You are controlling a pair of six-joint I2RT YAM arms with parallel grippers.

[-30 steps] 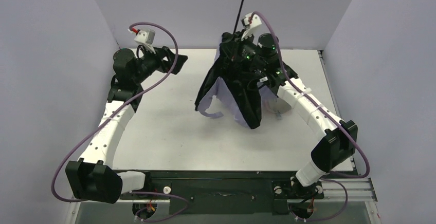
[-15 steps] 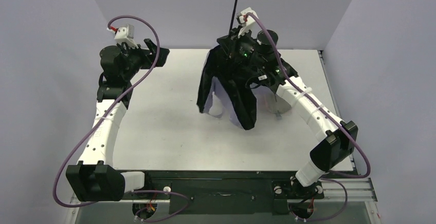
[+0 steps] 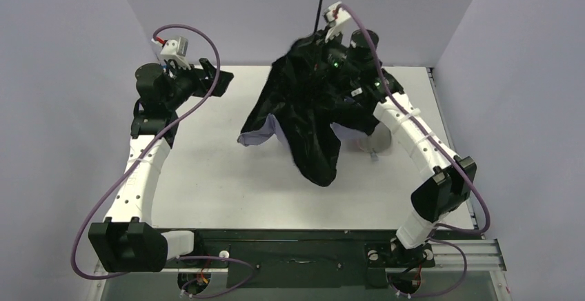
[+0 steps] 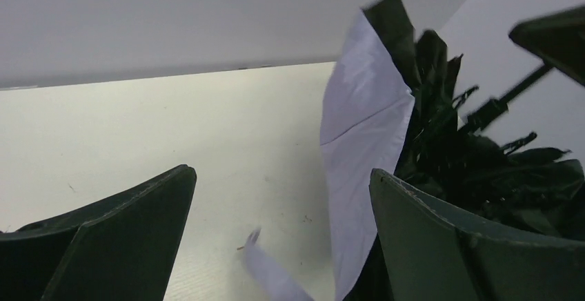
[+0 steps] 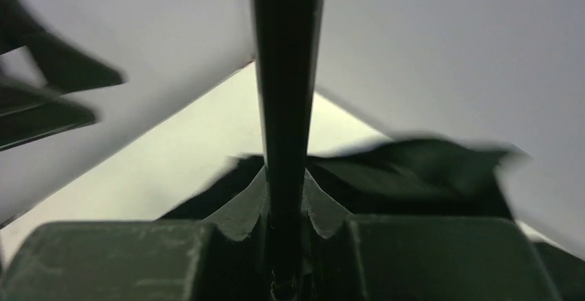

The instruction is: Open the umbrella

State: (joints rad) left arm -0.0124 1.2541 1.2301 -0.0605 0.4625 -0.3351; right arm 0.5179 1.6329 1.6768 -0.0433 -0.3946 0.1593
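Umbrella [image 3: 310, 128] shaft clamped between right fingers [image 5: 428, 256]; canopy hanging loose.

Umbrella [image 3: 303, 118] held aloft, lavender-lined canopy half-spread, drooping; thin shaft upward.

No readable text, label, brand, number or sign shows in any of the views.
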